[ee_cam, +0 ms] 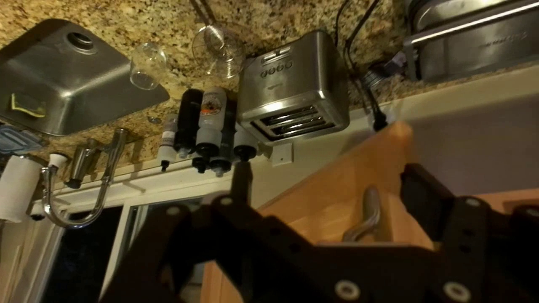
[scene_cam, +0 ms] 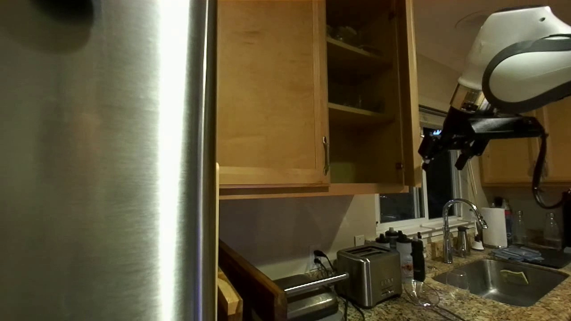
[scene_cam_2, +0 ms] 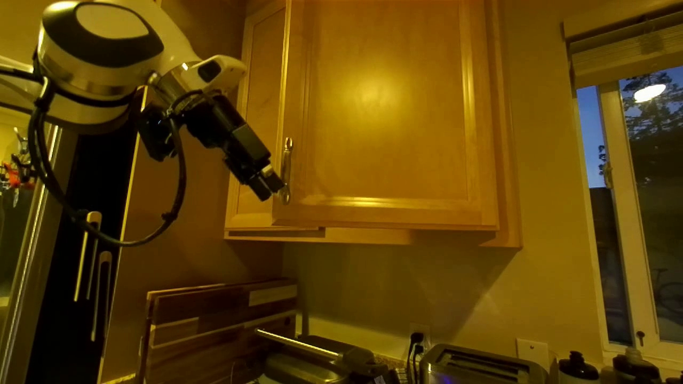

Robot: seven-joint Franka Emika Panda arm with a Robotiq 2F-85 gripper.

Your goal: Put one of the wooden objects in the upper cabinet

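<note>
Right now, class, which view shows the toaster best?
The wrist view: the toaster, though pictured upside down, appears whole and large, slots and buttons distinct. In an exterior view the whole toaster is smaller; in an exterior view only its upper part shows, cut off below.

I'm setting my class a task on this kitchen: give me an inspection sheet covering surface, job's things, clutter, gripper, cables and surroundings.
Surface: speckled counter with a steel sink set into it.
Job's things: upper cabinet has one door swung open; wooden boards, probably the objects meant, stand on edge lower down.
Clutter: toaster, bottles, glasses; a sponge in the sink.
Gripper: open, nothing held; in the wrist view the open door's handle shows between the jaws, contact unclear.
Cables: black cords plugged in at the wall; another cable hangs in a loop from the arm.
Surroundings: steel fridge and window flank the cabinet.
</note>
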